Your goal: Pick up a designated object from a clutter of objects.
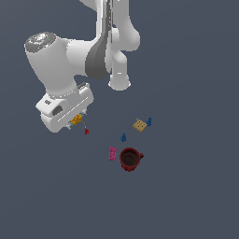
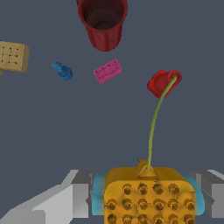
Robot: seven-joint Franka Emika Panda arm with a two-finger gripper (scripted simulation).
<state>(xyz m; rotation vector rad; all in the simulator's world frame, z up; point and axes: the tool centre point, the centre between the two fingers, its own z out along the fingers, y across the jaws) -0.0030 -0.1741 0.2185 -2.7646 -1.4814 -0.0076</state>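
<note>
Gripper [image 2: 148,194] clamps the studded orange piece [image 2: 148,197] between both grey fingers [image 2: 81,192], teal edges showing at each side, its thin greenish string [image 2: 153,127] running away toward the glossy red bit [image 2: 161,83].

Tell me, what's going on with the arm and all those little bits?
The gripper is shut on the orange piece, whose thin string ends in a small red bit. In the exterior view that piece sits apart from the rest. The tan square, two blue bits, the pink block and the dark red mug lie untouched.
</note>
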